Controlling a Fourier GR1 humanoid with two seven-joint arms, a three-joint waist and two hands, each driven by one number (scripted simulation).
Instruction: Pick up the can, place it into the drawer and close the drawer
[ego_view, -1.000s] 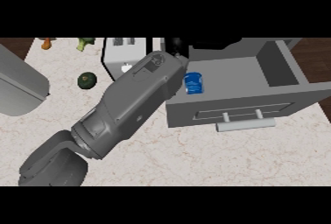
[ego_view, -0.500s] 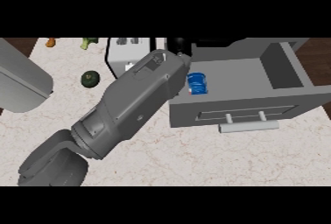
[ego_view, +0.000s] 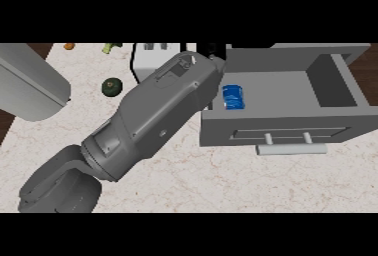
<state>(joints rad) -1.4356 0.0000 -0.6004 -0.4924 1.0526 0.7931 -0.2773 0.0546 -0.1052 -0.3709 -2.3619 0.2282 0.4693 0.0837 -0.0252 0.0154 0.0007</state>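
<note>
i'm looking down at the grey drawer (ego_view: 325, 82), pulled open, and the blue can (ego_view: 234, 97) is inside it, at the left end of the compartment, close to the left wall. nothing else shows in the drawer from here. its front panel carries a pale bar handle (ego_view: 291, 149) facing me. my forearm (ego_view: 159, 120) runs diagonally across the marble counter (ego_view: 221, 185) up to the drawer's left edge, and the top edge of my view cuts off most of the hand; only a bit of black (ego_view: 215, 49) peeks out past the wrist, so i cannot tell how the fingers are set. the can sits just beside the arm. left of the arm, a dark green round vegetable (ego_view: 111, 86) lies on the counter, with a white boxy appliance (ego_view: 153, 60) behind it.
</note>
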